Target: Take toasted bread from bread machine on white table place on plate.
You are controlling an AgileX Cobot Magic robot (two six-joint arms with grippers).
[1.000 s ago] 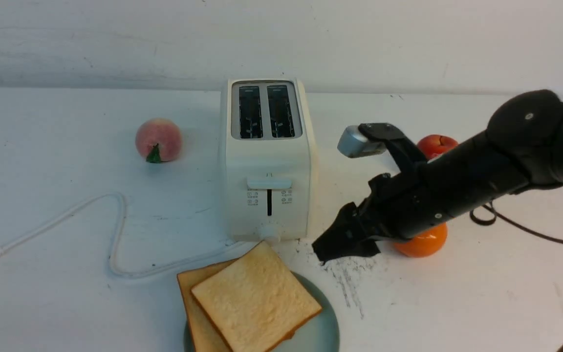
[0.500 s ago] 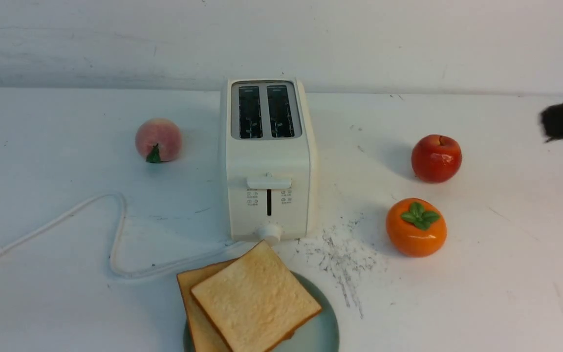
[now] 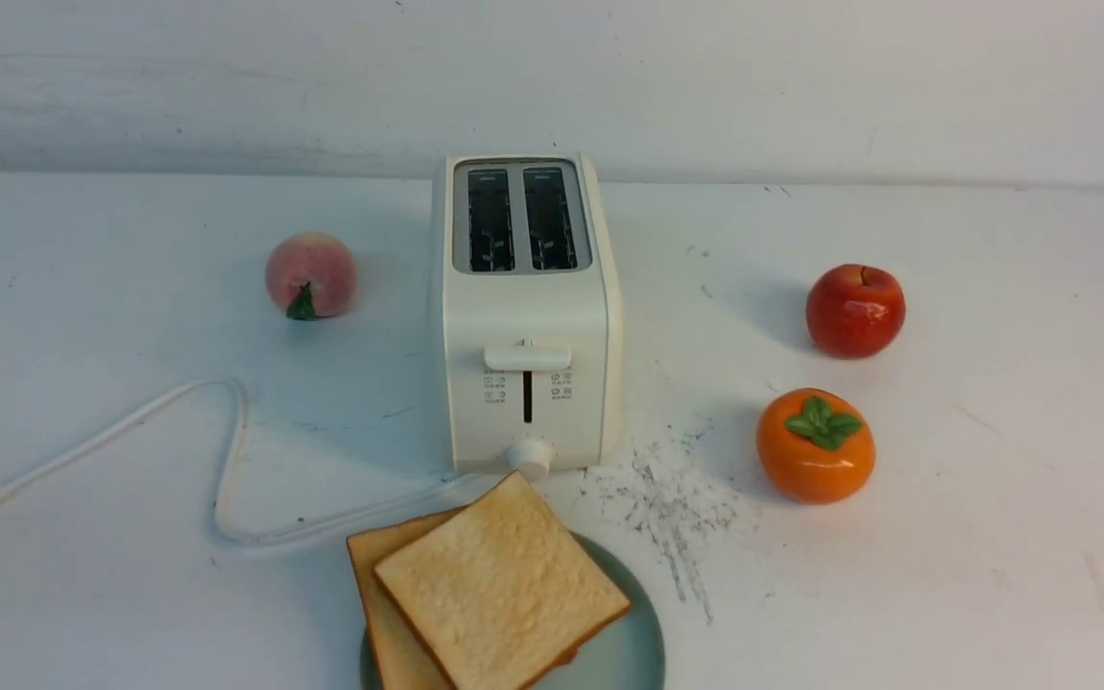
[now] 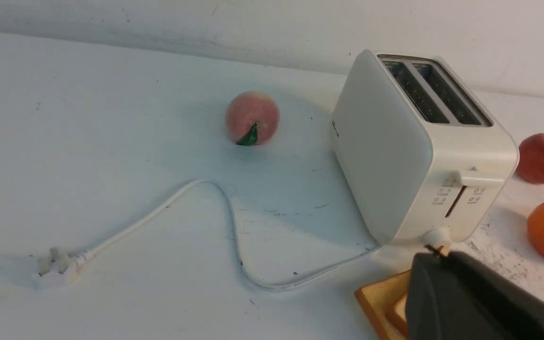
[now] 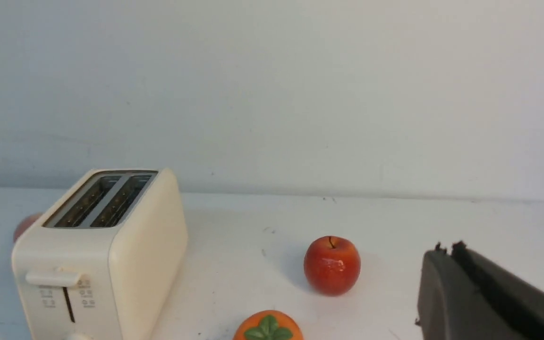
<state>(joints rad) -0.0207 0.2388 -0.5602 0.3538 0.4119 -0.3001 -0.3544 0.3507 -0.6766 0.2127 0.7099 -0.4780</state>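
Note:
Two slices of toasted bread lie stacked on the plate [image 3: 636,654] at the front edge of the white table [image 3: 993,537]: the top slice [image 3: 499,589] sits askew over the lower one [image 3: 367,563]. Just behind them stands the bread machine [image 3: 525,316], both dark slots empty. Neither arm shows in the front view. In the left wrist view my left gripper [image 4: 437,252] is shut and empty, hovering over the bread [image 4: 379,298] in front of the bread machine [image 4: 395,156]. My right gripper [image 5: 447,246] is shut and empty, to the right of the bread machine [image 5: 111,255].
A peach [image 3: 310,274] sits left of the toaster. A red apple [image 3: 855,310] and an orange persimmon [image 3: 816,445] sit to its right. The white cord [image 3: 226,460] loops left to a plug [image 4: 52,271]. Dark scratch marks [image 3: 677,508] lie beside the plate.
The right arm pulled back from beside the plate, swung off to the right and left the front view. Its jaws went from open to shut. The bread and toaster have not moved.

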